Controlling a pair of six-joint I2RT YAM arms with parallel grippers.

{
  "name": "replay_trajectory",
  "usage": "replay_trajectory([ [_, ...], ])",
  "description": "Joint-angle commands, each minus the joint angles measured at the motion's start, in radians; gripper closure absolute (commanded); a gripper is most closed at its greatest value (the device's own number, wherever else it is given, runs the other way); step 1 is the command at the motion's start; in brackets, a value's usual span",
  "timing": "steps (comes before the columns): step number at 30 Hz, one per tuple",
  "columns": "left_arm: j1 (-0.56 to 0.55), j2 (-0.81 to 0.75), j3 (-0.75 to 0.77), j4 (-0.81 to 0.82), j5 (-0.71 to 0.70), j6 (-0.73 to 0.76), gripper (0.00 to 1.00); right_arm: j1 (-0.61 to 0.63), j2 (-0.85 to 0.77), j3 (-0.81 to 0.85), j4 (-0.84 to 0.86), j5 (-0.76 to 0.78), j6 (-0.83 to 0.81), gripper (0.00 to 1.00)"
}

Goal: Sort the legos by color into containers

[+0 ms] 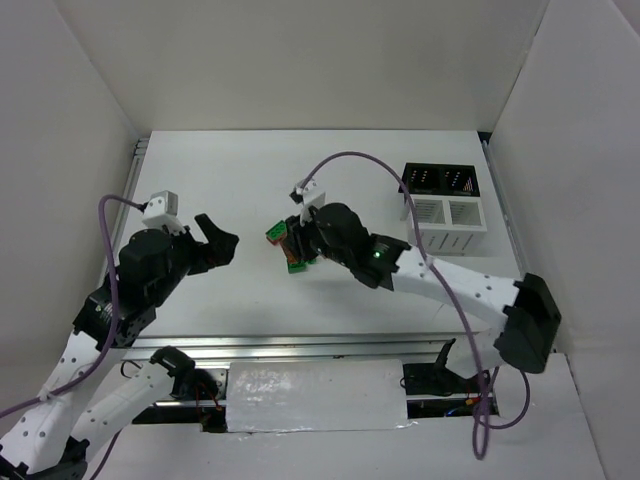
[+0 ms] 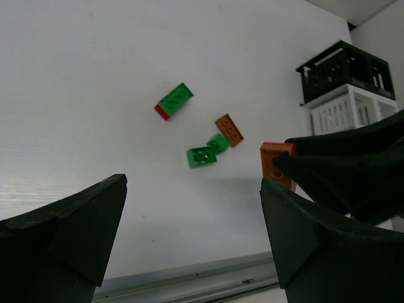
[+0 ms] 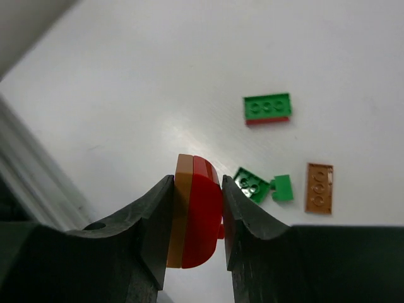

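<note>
The right gripper (image 3: 197,189) has a brick: its two fingers are closed down snug on a red and brown brick (image 3: 197,211), one on each flat side. It's two pieces stuck together, the brown layer against one finger and the red layer against the other. From the left wrist camera the same brick (image 2: 278,165) sticks out of those dark fingers with the brown face showing and a thin red edge on top. It's clear of the table (image 1: 240,170).

The loose ones sit in a little cluster just beside that gripper:
- a green and red brick (image 3: 267,108), green on top, a bit apart from the rest
- two green bricks (image 3: 252,184) touching each other
- a brown brick (image 3: 319,187) just beside those

The left gripper (image 2: 192,189) is spread wide with nothing in it and touches nothing. It points toward the same cluster, and through its camera the loose bricks show out beyond the gap between its fingers (image 2: 69,240).

The bins are well off to the right of all this, near the far right corner of the table. The black bin (image 1: 440,180) is right behind the white bin (image 1: 447,222). I can't make out any brick in either one from these views.
</note>
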Motion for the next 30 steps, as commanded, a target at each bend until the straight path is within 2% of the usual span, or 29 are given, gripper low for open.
replay_trajectory([
  [1,0.003,0.038,0.024,0.119,0.209,-0.083,0.0,0.085,-0.134,-0.118,0.153,-0.094,-0.181,1.0],
  [2,0.005,0.049,0.03,0.146,0.284,-0.094,0.0,0.105,-0.195,-0.138,0.16,-0.092,-0.203,1.0],
  [6,0.003,0.1,0.038,0.197,0.431,-0.194,0.01,0.196,-0.316,-0.23,0.187,-0.009,-0.283,1.0],
  [9,0.003,0.106,0.001,0.254,0.523,-0.252,0.03,0.24,-0.39,-0.285,0.238,0.008,-0.301,1.0],
  [13,0.0,0.094,-0.094,0.343,0.628,-0.329,0.1,0.268,-0.433,-0.322,0.292,0.046,-0.315,1.0],
  [14,-0.001,0.088,-0.109,0.361,0.643,-0.341,0.15,0.271,-0.433,-0.322,0.296,0.052,-0.318,1.0],
  [17,-0.007,0.08,-0.146,0.4,0.691,-0.369,0.17,0.274,-0.424,-0.317,0.304,0.077,-0.327,1.0],
  [23,-0.033,0.101,-0.166,0.464,0.763,-0.383,0.17,0.274,-0.401,-0.288,0.295,0.066,-0.342,1.0],
  [27,-0.058,0.103,-0.162,0.478,0.754,-0.37,0.16,0.274,-0.384,-0.268,0.278,0.061,-0.349,1.0],
  [30,-0.061,0.104,-0.169,0.495,0.766,-0.364,0.25,0.274,-0.379,-0.264,0.279,0.064,-0.346,1.0],
])
